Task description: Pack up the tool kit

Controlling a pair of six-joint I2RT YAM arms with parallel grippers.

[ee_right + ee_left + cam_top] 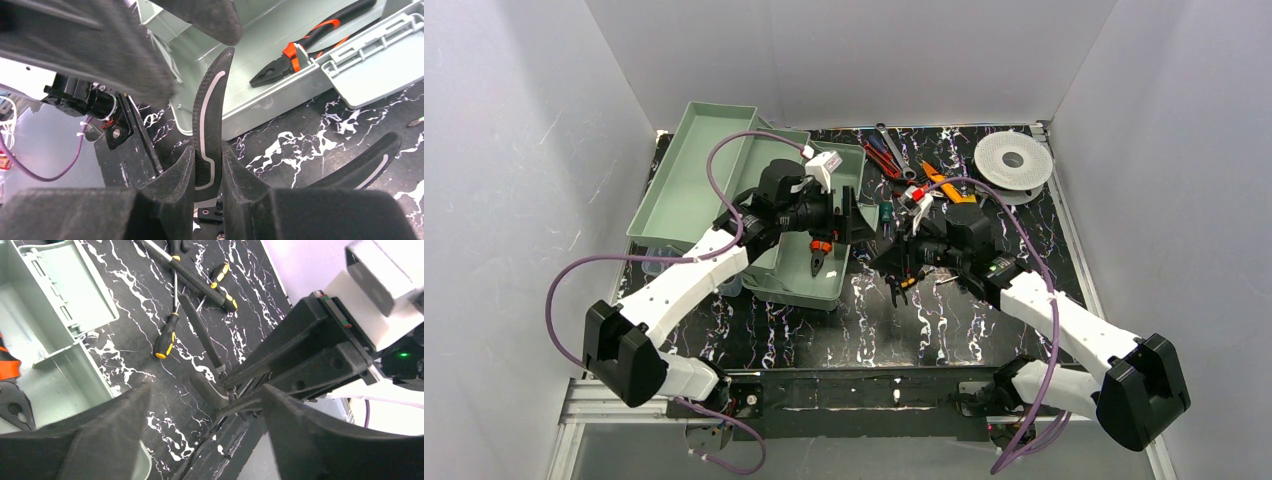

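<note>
Black marbled tabletop (924,330), grey walls all round. We see the green tool case (796,288) open at left-centre of the table, with its lid (686,190) laid back toward the far-left corner. Orange-handled pliers (819,252) lie inside the case base, near its right wall.

Right gripper (898,268) sits just right of the case, fingers clamped on one handle of a black-handled tool (207,105). The second handle splays out to the side, free. The tool head is hidden behind the fingers, so we can't tell what type it is.

Left gripper (860,214) is over the case's right edge, facing the right one. Its jaws are spread wide with nothing between the pads. In the right wrist view the tip of the gripped handle comes close to one left finger; we can't tell if they touch.

Loose on the table beyond the grippers:
- short screwdriver (166,336), yellow and black
- long screwdriver (202,284) just beside it
- wrench (890,145)
- red-handled tool (880,158)
- orange-handled cutter (946,182)

White spool (1014,160) sits at the far-right corner.
</note>
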